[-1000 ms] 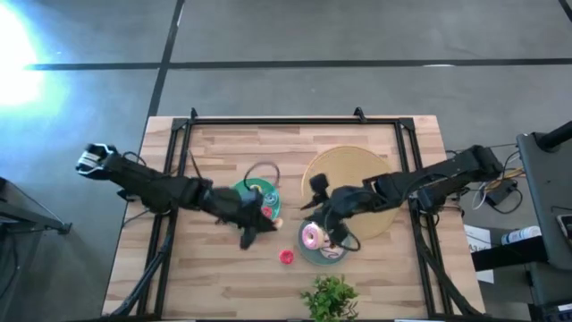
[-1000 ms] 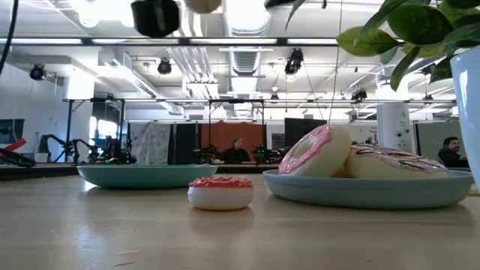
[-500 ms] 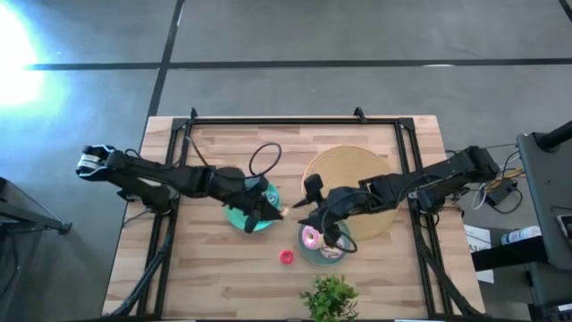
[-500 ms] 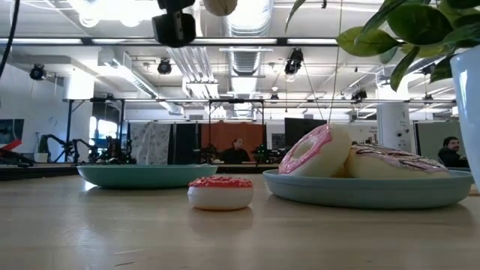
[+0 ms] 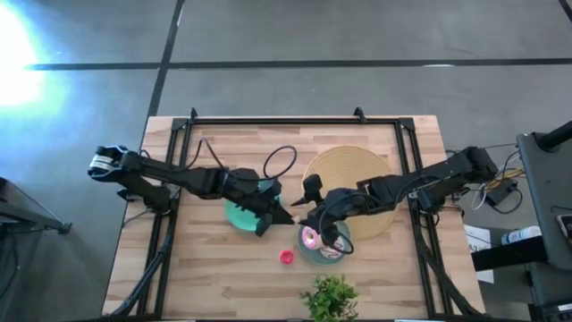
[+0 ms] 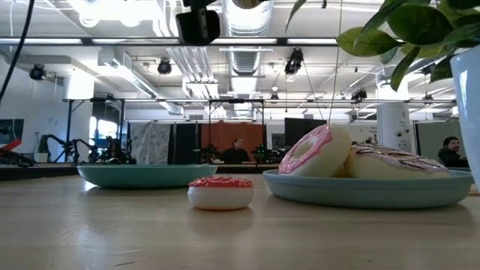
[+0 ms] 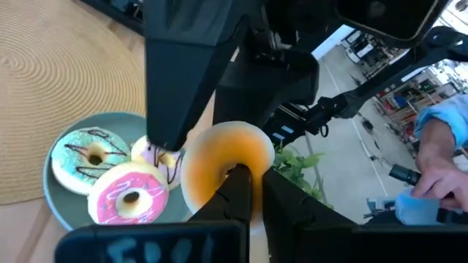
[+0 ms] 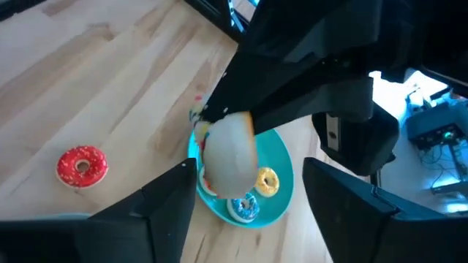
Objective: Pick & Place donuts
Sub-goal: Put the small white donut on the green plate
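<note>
Fingers of the left gripper (image 5: 279, 217) clench an orange donut (image 7: 223, 162) just left of frame centre in the high view, raised above the wood table (image 5: 206, 268) between two teal plates. Below centre lies a red donut (image 5: 286, 257). Right of it, the right plate (image 6: 367, 191) carries the pink donut (image 5: 310, 237), with the right gripper (image 5: 307, 215) spread wide and empty just above it.

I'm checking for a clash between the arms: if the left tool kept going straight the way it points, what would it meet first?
Probably the right tool, close ahead of the left tool and its orange donut; depth is unclear.
</note>
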Robot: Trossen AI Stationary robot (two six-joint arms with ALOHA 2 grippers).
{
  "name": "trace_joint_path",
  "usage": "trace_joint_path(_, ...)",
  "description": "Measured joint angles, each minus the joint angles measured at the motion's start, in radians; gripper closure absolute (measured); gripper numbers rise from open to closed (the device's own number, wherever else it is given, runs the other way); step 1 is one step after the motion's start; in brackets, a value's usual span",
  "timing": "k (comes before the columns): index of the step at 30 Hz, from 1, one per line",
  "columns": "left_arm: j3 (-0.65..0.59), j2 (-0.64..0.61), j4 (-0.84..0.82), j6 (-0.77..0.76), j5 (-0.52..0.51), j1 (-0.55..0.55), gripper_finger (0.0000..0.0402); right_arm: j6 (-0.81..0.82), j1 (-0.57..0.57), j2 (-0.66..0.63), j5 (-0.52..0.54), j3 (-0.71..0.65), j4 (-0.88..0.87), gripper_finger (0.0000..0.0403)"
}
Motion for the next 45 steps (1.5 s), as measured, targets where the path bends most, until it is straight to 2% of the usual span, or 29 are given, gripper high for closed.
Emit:
trace_joint_path(8,-0.002,0.008,-0.005,0.011,0.0,0.018,0.0401,0.067,0.001,0.0,-0.007,0.0,-0.009,0.021)
trace_joint_path(17,-0.002,0.008,-0.007,0.012,-0.046,0.032,0.0399,0.089,0.0,0.0,-0.008,-0.001,-0.013,0.03)
trace_joint_path(23,-0.002,0.008,-0.035,0.01,-0.109,0.032,0.0346,0.118,-0.003,0.0,0.0,-0.002,-0.04,0.036)
trace_joint_path(29,-0.002,-0.02,-0.145,0.008,-0.157,0.029,0.0289,0.207,-0.015,0.0,-0.015,-0.007,-0.055,0.0377)
trace_joint_path(31,-0.002,-0.044,-0.217,0.01,-0.242,0.007,0.0286,0.278,-0.03,0.0,-0.019,-0.011,-0.066,0.0377)
trace_joint_path(35,-0.001,-0.112,-0.407,0.025,-0.486,-0.059,0.0286,0.504,-0.088,0.01,-0.043,-0.023,-0.059,0.0378)
trace_joint_path(37,-0.008,-0.136,-0.429,0.042,-0.591,-0.103,0.0286,0.645,-0.131,0.022,-0.119,-0.025,-0.033,0.0378)
trace_joint_path(40,-0.016,-0.142,-0.422,0.127,-0.712,-0.174,0.0286,0.878,-0.201,0.066,-0.29,-0.025,0.076,0.0378)
trace_joint_path(42,-0.016,-0.134,-0.412,0.204,-0.772,-0.211,0.0286,1.03,-0.244,0.106,-0.426,-0.022,0.162,0.0378)
trace_joint_path(45,-0.016,-0.111,-0.409,0.28,-0.828,-0.245,0.0286,1.225,-0.297,0.16,-0.544,-0.014,0.208,0.0378)
